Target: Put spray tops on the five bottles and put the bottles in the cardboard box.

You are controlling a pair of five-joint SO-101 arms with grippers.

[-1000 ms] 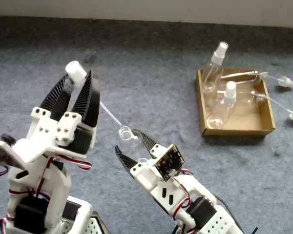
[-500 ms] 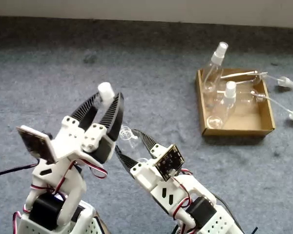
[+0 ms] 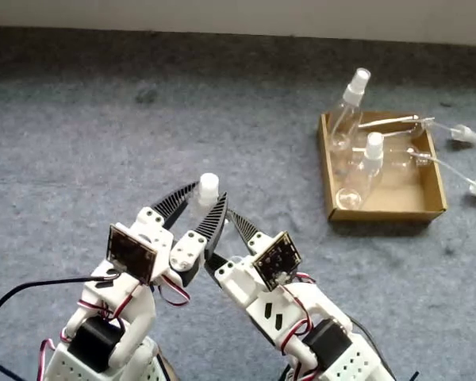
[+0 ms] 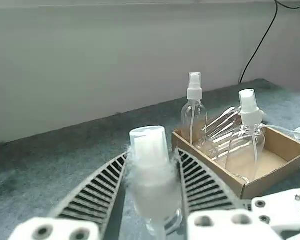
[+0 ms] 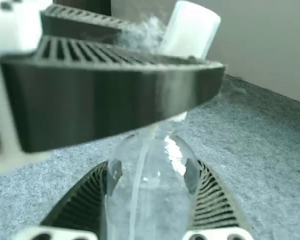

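A plain indoor room set up as a makeshift robotics test bench, whether in a home or an office is unclear — a grey carpet-like covering meets a bare pale wall, a black cable hangs down it, and small white arms show bare servo wiring.

White arms, black ribbed fingers

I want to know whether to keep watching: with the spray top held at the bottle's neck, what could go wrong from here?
The spray top looks tilted in the left gripper, so it may seat crooked on the bottle. The right gripper sits right against it; their fingers could clash. The upright bottles in the cardboard box might tip when this one goes in.
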